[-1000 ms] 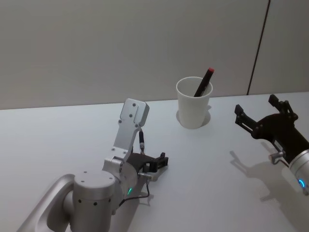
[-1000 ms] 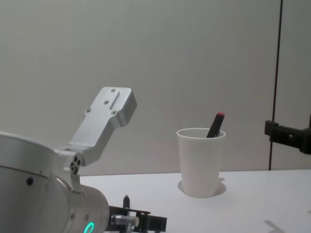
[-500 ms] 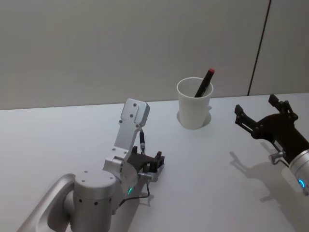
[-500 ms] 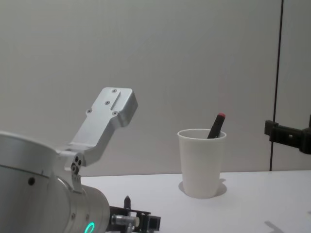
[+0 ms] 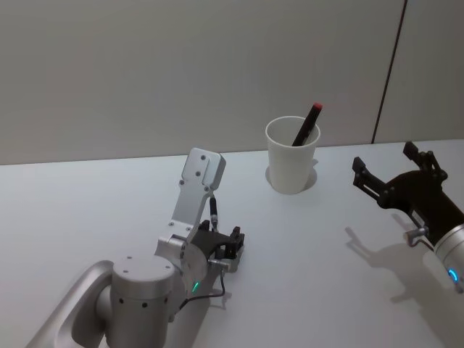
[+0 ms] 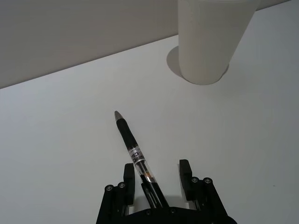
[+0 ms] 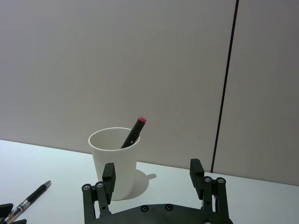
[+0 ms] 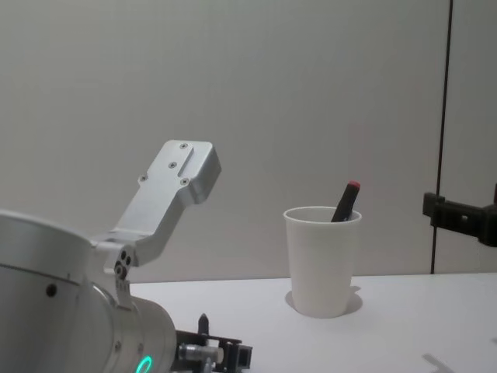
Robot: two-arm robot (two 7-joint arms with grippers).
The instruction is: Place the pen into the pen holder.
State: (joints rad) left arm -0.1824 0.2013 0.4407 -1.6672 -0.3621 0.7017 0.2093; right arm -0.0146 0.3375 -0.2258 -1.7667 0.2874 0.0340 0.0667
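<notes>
The left tool point(image 6: 156, 167) sits low on the pale tabletop point(image 6: 56, 154) with its fingers point(image 6: 128, 173) spread. A slim black ballpoint pen point(image 6: 133, 149) with a clear barrel section lies flat between them, unclamped, its silver tip pointing ahead of the tool. Beyond that tip, well apart, stands the tapered white paper cup point(image 6: 208, 42), with a red-capped dark pen point(image 5: 307, 125) leaning inside. The right tool point(image 5: 384, 156) hovers on the cup's other side, spread wide and holding nothing. I'd judge the black ballpoint pen light, stiff and smooth, so it may roll or pivot. It is best pinched mid-barrel, near the clear section. The cup looks light too, so a knock on its rim could tip it.
</notes>
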